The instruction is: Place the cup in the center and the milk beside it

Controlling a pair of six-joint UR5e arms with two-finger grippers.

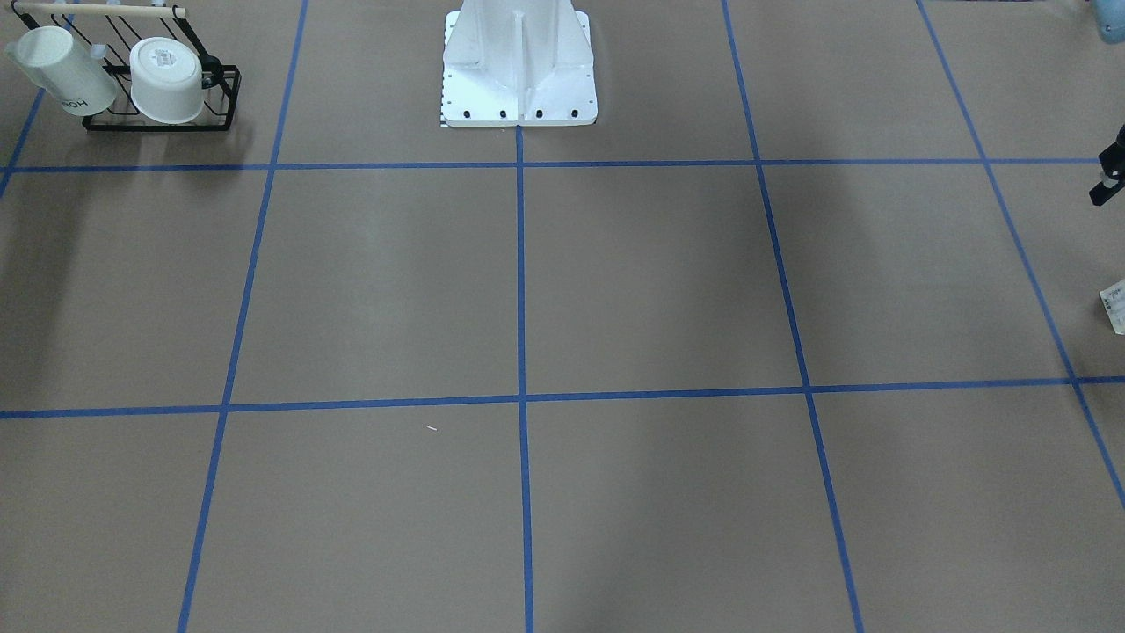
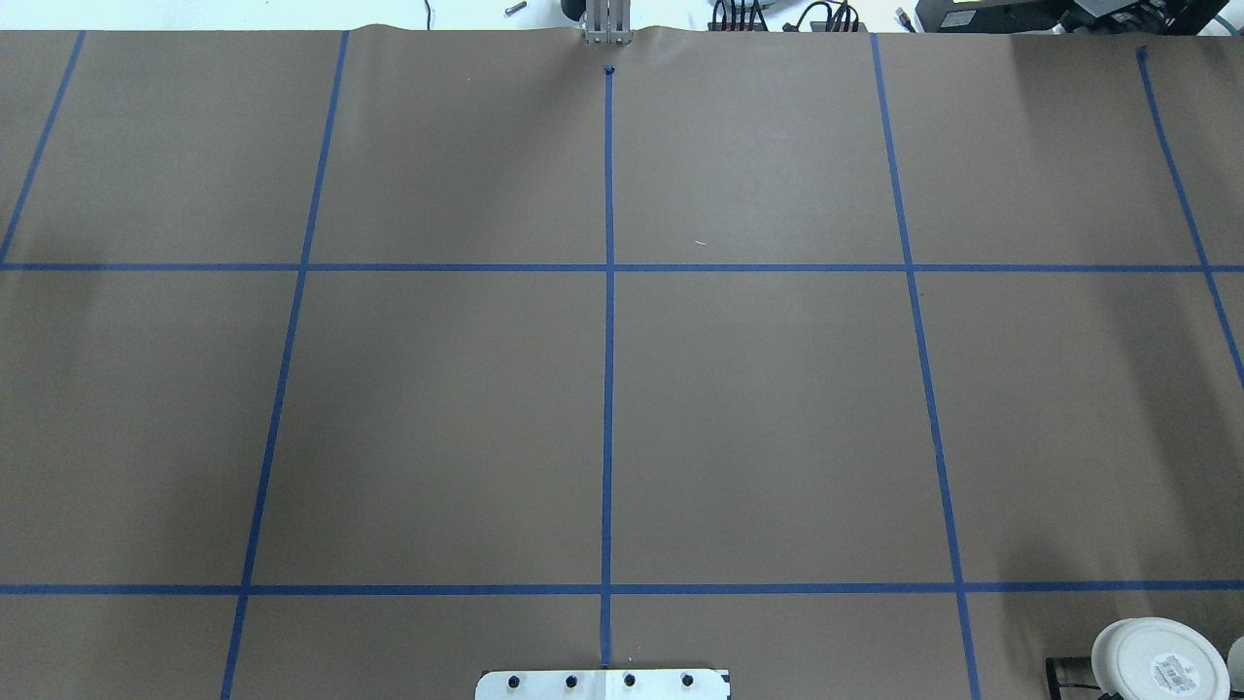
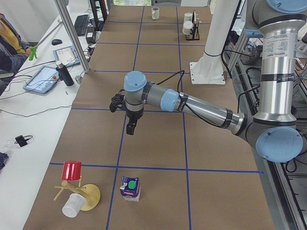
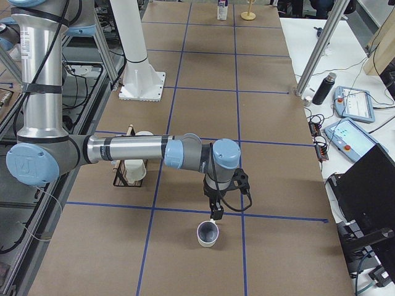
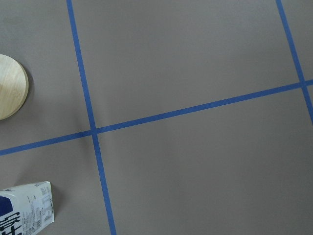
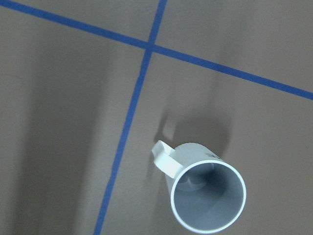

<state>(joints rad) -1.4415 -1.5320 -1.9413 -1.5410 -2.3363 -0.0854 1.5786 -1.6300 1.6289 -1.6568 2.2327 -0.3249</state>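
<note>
The cup is a white handled mug with a grey inside. It stands upright at the table's right end and also shows from above in the right wrist view. My right gripper hangs just above its rim; I cannot tell whether it is open or shut. The milk is a blue and white carton with a green cap, upright at the table's left end, and its corner shows in the left wrist view. My left gripper hovers above the table short of the carton, state unclear. The center is bare brown surface.
A black wire rack with two white mugs stands by the robot's right side, close to the right arm. A wooden stand with a red cup and a white cup sits beside the milk. The white robot base stands at the table's robot-side edge.
</note>
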